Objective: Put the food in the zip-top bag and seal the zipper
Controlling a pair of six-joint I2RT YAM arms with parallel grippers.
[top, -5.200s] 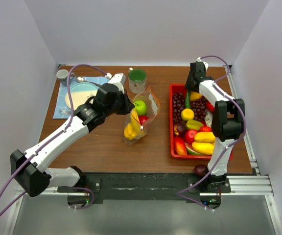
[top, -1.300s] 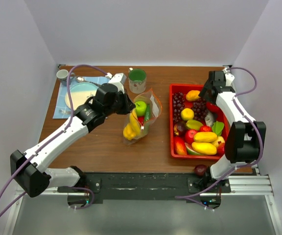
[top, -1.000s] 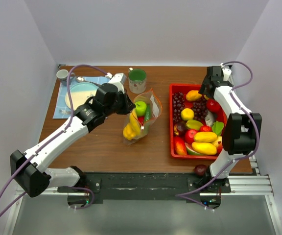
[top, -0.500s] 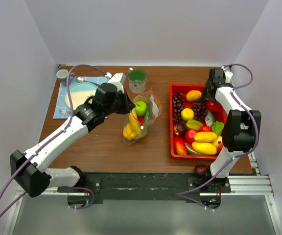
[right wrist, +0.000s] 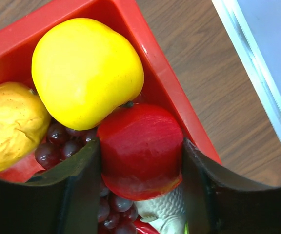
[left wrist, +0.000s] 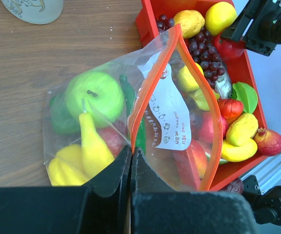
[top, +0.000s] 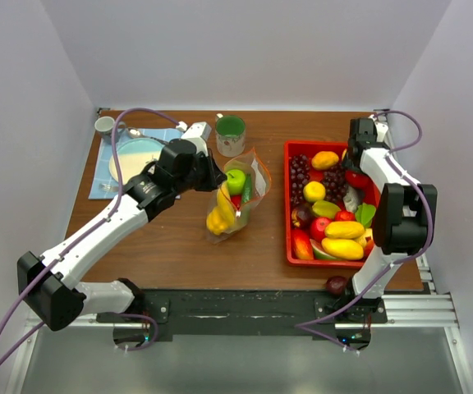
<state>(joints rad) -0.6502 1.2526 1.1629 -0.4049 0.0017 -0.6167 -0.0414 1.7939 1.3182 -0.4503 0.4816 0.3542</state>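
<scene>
Red fruit pick, far right corner of tray

The red fruit [right wrist: 140, 156] is sitting in the far right corner of the red tray [top: 288, 215], wedged against a yellow fruit [right wrist: 84, 70] and grapes [right wrist: 57, 146]. The right gripper [right wrist: 140, 144] is pinching it on both flanks. A straight-up lift is looking safest, sparing the neighbours. The zip-top bag [left wrist: 172, 122] is lying mid-table [top: 171, 246], near the tray's left edge, part filled. The left gripper [left wrist: 130, 163] is clamping its zipper [left wrist: 152, 83], mouth gaping: drop the fruit there

Brown wooden table [top: 179, 246] before me. A red tray [top: 287, 238] sits on my right, a green cup [top: 230, 134] far centre, a pale plate [top: 134, 158] on a blue mat [top: 98, 187] far left, small grey mug [top: 104, 125] beside it.
</scene>
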